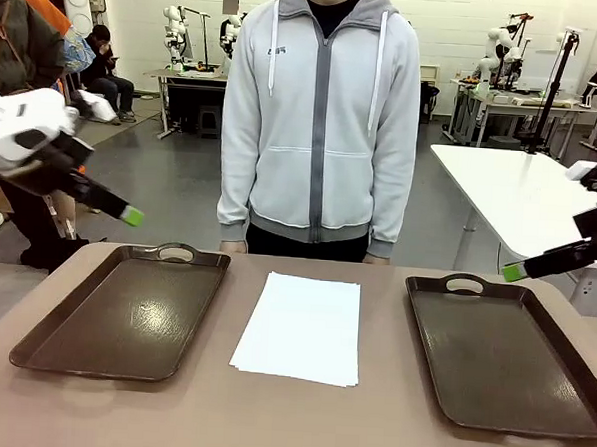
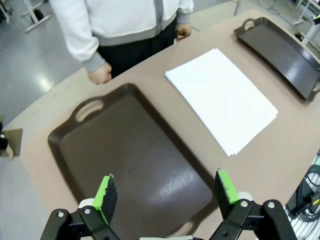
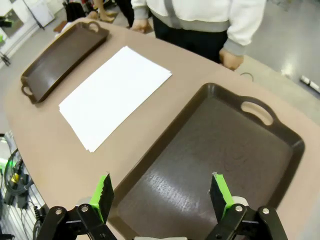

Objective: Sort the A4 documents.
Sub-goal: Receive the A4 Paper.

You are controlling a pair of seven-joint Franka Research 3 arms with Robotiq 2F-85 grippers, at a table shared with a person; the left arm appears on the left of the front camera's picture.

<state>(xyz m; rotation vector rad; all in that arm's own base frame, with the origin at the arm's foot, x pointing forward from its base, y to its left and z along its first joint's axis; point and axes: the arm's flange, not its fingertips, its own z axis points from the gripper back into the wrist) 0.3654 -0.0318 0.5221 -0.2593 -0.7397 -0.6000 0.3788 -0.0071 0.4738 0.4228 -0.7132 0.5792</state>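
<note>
A stack of white A4 documents (image 1: 301,327) lies flat in the middle of the table, between two dark brown trays. The same stack (image 2: 221,99) shows in the left wrist view and again (image 3: 114,94) in the right wrist view. My left gripper (image 2: 167,192) hangs open above the left tray (image 2: 127,160), with nothing between its green pads. Over the right tray (image 3: 215,150) my right gripper (image 3: 162,194) is open too and holds nothing. In the front view the left gripper (image 1: 131,215) and right gripper (image 1: 516,272) hover high at the two sides.
A person in a grey hooded jacket (image 1: 319,114) stands at the far edge, fists (image 2: 101,74) resting near the table. The left tray (image 1: 124,309) and right tray (image 1: 507,350) hold nothing. A white table (image 1: 520,195) stands behind at right.
</note>
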